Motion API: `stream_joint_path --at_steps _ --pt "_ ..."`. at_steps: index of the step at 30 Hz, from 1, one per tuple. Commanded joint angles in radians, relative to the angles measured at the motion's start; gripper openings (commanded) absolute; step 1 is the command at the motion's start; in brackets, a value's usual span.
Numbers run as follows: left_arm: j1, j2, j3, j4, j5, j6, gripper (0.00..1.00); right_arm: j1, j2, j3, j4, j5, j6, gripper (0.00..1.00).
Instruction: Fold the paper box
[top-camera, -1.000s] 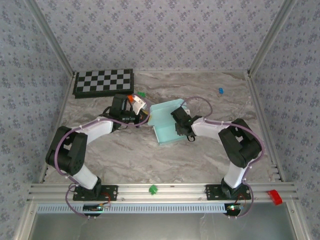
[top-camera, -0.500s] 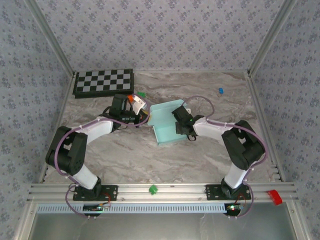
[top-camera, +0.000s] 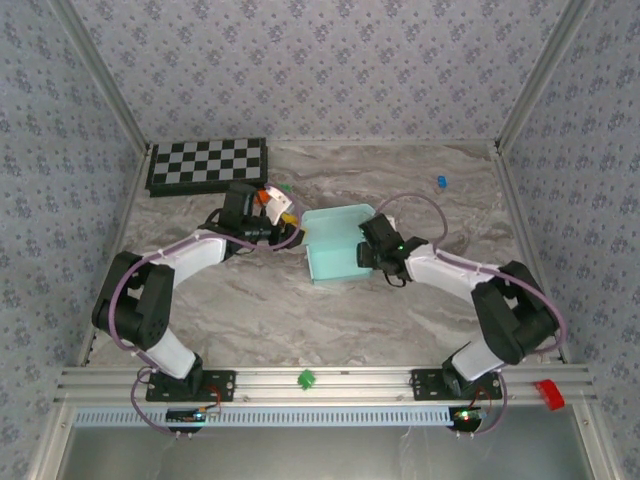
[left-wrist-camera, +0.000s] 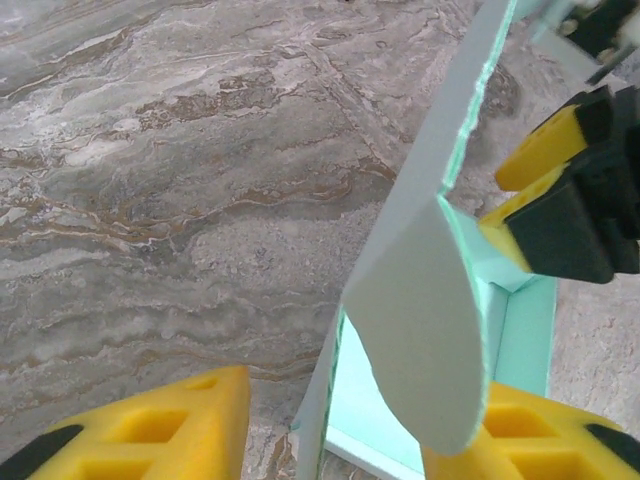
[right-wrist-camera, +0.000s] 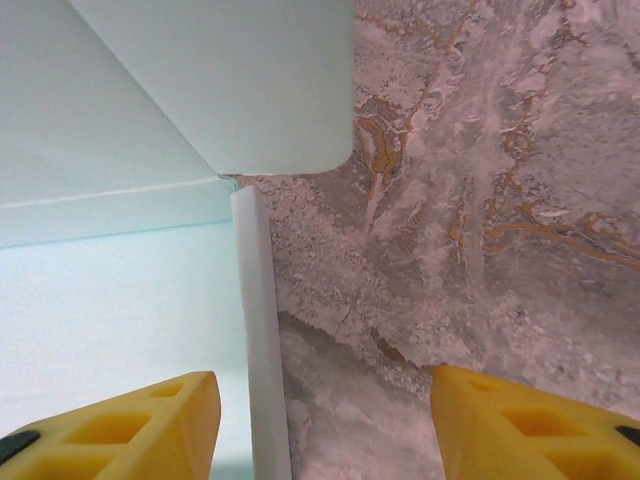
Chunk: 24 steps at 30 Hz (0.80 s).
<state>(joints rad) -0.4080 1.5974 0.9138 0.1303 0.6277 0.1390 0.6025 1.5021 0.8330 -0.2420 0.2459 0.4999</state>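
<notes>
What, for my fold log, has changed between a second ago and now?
Both grippers opened: the left gripper apparently let go of the paper box, and the right gripper widened while its arm swung outward to the right. The box turned slightly and sits squarer. The checkerboard and left arm stayed put.

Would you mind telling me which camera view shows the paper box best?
The top external view: it shows almost the whole paper box, open-topped. The left wrist view catches a wall edge and rounded flap close up; the right wrist view, a corner.
</notes>
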Motion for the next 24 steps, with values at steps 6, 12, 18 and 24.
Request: stream_joint_path --at_steps 6,12,18,24 --pt "-0.011 -0.107 0.004 -0.028 -0.063 0.003 0.64 -0.05 -0.164 -0.059 -0.014 0.035 -0.033 0.6" --pt "-0.006 -0.259 -0.029 -0.076 -0.178 -0.037 0.68 -0.162 -0.247 -0.062 -0.069 0.021 -0.023 0.6" --pt "0.038 -0.419 -0.019 -0.185 -0.374 -0.17 0.72 -0.369 -0.221 -0.002 -0.111 -0.129 -0.048 0.59" --pt "0.117 -0.505 0.059 -0.424 -0.475 -0.287 0.75 -0.545 -0.069 0.142 -0.142 -0.264 -0.104 0.54"
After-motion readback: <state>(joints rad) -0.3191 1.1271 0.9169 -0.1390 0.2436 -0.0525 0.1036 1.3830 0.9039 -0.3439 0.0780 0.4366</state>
